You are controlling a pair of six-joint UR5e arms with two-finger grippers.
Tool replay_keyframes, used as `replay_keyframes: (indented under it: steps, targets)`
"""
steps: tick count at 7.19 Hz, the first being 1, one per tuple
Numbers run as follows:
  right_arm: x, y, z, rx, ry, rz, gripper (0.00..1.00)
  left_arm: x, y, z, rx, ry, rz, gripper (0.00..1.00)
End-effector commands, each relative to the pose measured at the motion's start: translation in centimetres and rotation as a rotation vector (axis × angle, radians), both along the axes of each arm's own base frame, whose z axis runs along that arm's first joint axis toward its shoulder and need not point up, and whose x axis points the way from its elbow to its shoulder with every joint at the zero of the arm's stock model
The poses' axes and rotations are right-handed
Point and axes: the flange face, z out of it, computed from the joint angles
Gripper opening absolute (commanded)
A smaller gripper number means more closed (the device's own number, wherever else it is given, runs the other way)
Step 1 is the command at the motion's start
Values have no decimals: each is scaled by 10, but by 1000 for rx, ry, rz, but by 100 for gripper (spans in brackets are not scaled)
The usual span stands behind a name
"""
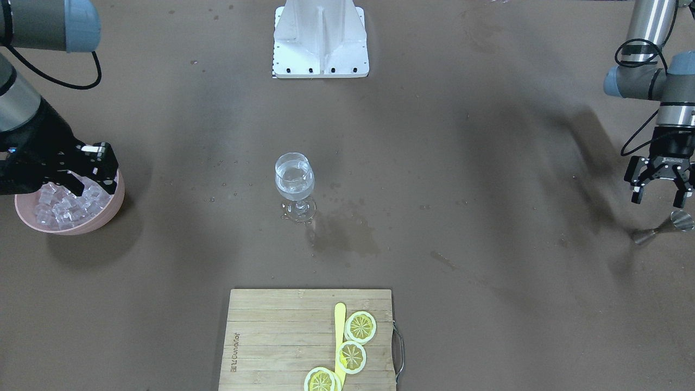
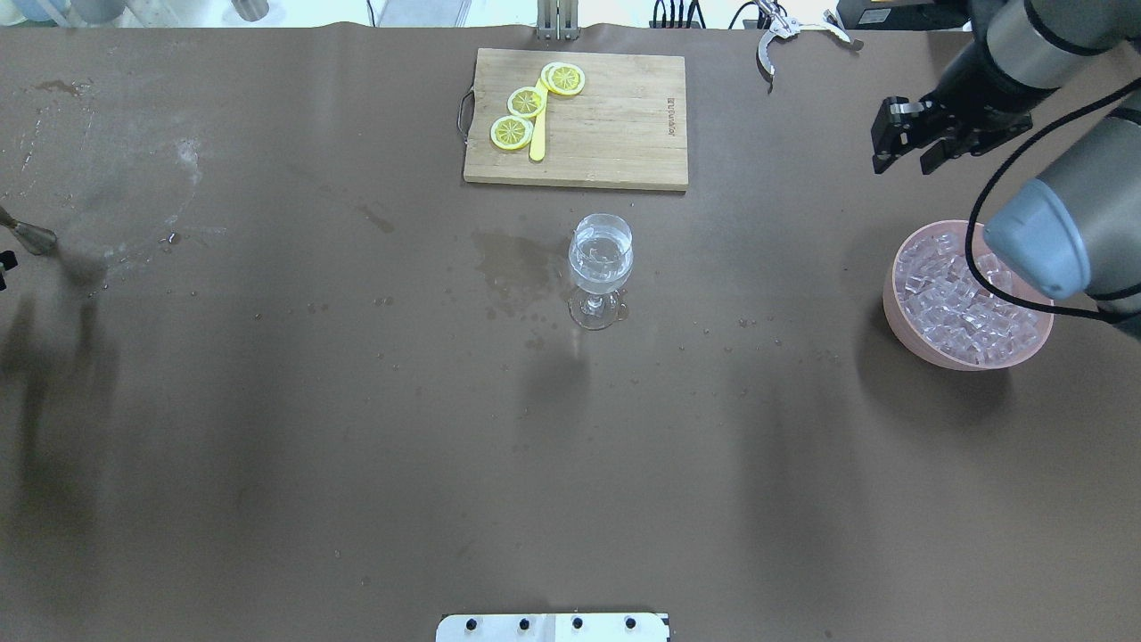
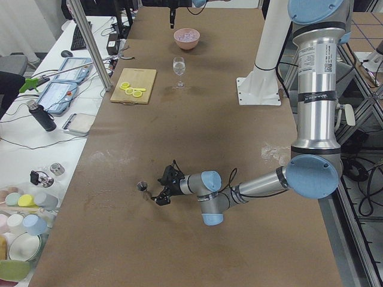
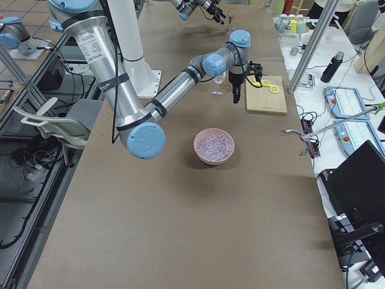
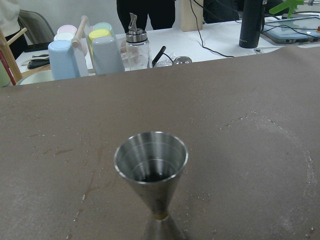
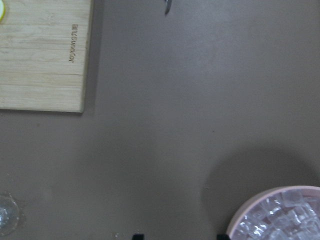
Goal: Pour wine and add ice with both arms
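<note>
Black two-finger right gripper (image 2: 902,163) on the silver-grey right arm (image 2: 1038,236) with light-blue joint caps: jaws about half open, nothing between them, raised clear of the brown desk (image 2: 267,428). Below that gripper and slightly to one side, not touching it, a round pink bowl (image 2: 902,332) heaped with the ice (image 2: 958,303), many small clear glassy cubes; in the right wrist view only a corner of this bowl, next to the two black fingertips (image 6: 137,236) at the lower edge. Black two-finger left gripper (image 1: 657,201) on the left arm (image 1: 649,32), wide open and empty, low over the desk. Just in front of the left gripper, apart from its fingers (image 1: 636,193), an upright steel double-cone measuring cup (image 5: 151,165), upper cone open. Between the two grippers and well apart from both, an upright stemmed clear wine glass (image 1: 295,179) with the wine (image 1: 294,176), a small amount of colourless liquid, in its bowl; presence of any cube in the liquid not discernible. Beside the glass foot, on the side toward the left gripper and away from the robot, a dark wet patch (image 1: 347,233). Farther from both grippers, at the operators' edge, a bamboo cutting board (image 1: 282,336) with three yellow lemon slices (image 1: 361,326) touching a yellow stick (image 1: 339,320).
</note>
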Motion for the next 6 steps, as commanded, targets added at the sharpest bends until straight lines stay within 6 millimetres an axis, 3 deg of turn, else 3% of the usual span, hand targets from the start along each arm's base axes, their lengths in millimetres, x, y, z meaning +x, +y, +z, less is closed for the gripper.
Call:
replay_keyframes:
  steps: [1,2,3,4,5,6]
  targets:
    - [35,33,62,31,42,-52,59,-96,0,-9,-79,-4,51,98]
    - [44,48,105,48,56,-76,59,-148,-19,-47,-142,35,46,98]
    - [55,48,128,74,51,-67,58,-181,-32,-89,-198,37,87,98]
    - [63,44,150,77,55,-74,58,-198,-57,-137,-229,8,130,98]
    - [62,43,148,80,52,-71,58,-201,-73,-169,-279,-4,170,98]
    - [62,42,147,79,50,-70,58,-207,-90,-186,-318,-10,201,98]
